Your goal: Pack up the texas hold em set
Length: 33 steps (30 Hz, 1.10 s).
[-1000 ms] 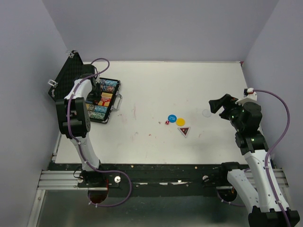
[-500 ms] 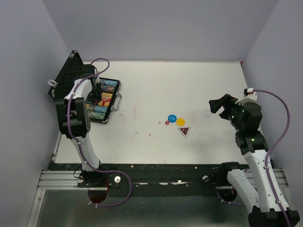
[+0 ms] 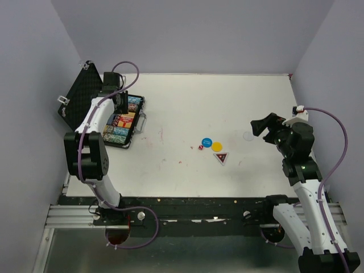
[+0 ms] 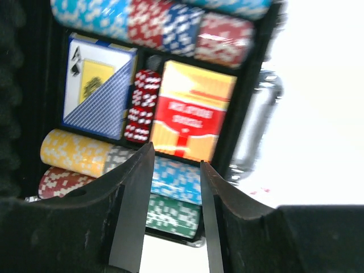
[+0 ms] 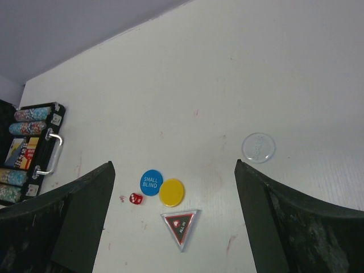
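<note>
Texas hold em set (image 3: pixel 122 121): open, to receive the loose pieces.
Your left gripper (image 4: pixel 175 156) is half-open, empty; right gripper (image 5: pixel 173 165) wide, empty, blue disc (image 5: pixel 151 182) ahead of its jaws.

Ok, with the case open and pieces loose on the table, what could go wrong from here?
The left gripper hangs open and empty over the case; dipping lower could knock the red dice row out of its slot.
The loose red die, blue disc, yellow disc and triangular token lie bunched together; the wide-open right gripper could scatter neighbours while picking one.
The clear disc lies flat and barely shows against the table, so a pinch may slip.
</note>
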{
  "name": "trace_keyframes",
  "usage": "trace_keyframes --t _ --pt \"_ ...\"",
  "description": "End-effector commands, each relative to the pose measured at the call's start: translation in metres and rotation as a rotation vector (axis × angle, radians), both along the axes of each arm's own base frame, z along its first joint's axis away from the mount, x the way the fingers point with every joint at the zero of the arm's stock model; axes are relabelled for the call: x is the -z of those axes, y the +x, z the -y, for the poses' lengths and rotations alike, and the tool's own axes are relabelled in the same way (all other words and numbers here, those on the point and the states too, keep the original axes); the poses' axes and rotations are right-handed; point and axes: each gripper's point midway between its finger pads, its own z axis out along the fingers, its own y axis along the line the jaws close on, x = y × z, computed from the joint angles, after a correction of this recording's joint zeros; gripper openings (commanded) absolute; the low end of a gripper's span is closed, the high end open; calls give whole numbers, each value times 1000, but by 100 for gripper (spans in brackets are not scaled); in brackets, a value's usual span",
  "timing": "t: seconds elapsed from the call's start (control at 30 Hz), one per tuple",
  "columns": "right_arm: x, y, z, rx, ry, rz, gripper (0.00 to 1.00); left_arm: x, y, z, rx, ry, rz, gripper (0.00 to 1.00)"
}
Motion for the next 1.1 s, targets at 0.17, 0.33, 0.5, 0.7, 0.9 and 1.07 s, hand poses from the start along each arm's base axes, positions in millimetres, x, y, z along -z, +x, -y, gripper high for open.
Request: trace_keyframes --t 0.17,0.33,0.5,0.7,0.9,1.07 --pt "-1 -1 1 -3 -8 -2 94 -56 -23 133 261 -107 151 50" --pt "-1 -1 0 -8 -8 -2 94 -49 -47 203 392 -212 112 50" --pt "-1 -1 0 -9 -7 -3 94 -31 -79 258 468 -242 55 49" --pt "-2 -1 -1 -12 -6 0 94 2 -116 313 507 -291 -19 49" --pt "-2 -1 0 -11 -2 2 94 31 -142 355 541 -315 -85 49" --pt "-1 -1 -2 -17 -1 2 95 47 -147 374 557 -291 -107 49"
